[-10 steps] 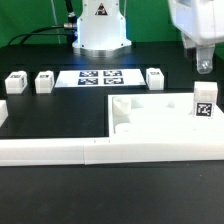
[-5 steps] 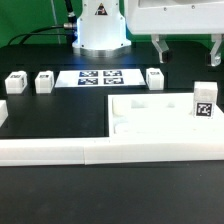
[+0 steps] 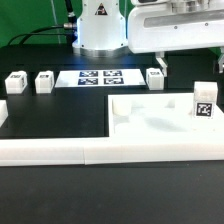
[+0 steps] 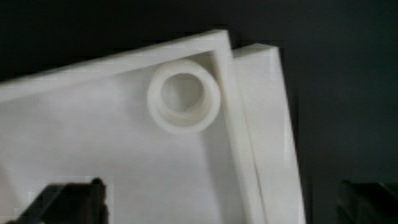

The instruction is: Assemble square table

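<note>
inspected the square table slab, lying flat at about 4 o'clock from the centre of the exterior view, close along the border wall at its 6 o'clock edge; could not confirm contact. judged it light for its size, rigid moulded plastic, smooth enough to slip out of a shallow pinch, not fragile. noted a raised rim, a round leg socket near one corner in the wrist view, and a tag block at the slab's 3 o'clock side. recommend taking hold across the rim near a corner, clear of socket and tag, or pushing flat against an edge rather than lifting at the middle. logged a leg block just beyond the slab's 12 o'clock edge, a second leg block and a third leg block at 10 o'clock of the view's centre, beside the marker board. found the gripper hanging over the slab's 12 o'clock edge, fingers pointed downward, jaws spread wide and holding nothing; confirmed by dark fingertips at opposite margins of the wrist view, looking down on the slab corner. could not determine height above the slab.
</note>
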Action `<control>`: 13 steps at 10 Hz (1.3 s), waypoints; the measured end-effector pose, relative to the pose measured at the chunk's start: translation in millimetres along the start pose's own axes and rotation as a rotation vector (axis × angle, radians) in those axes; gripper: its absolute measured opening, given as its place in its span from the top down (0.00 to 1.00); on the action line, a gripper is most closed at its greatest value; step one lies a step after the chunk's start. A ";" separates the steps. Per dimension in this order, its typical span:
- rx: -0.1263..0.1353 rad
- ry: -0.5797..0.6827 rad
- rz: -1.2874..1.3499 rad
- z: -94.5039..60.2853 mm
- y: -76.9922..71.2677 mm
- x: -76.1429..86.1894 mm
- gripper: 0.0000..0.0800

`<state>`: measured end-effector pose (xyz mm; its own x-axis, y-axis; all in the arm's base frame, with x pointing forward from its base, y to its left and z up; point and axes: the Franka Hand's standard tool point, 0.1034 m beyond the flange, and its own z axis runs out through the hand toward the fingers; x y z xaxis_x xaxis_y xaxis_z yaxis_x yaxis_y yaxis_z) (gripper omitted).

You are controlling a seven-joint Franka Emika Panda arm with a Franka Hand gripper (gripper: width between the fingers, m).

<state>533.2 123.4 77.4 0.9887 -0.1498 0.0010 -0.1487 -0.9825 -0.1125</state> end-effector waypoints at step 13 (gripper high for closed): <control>-0.101 -0.679 -0.083 35.3 46.2 -116.2 0.19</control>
<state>412.0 99.3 36.9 0.7841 -0.0034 -0.6207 -0.0405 -0.9981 -0.0457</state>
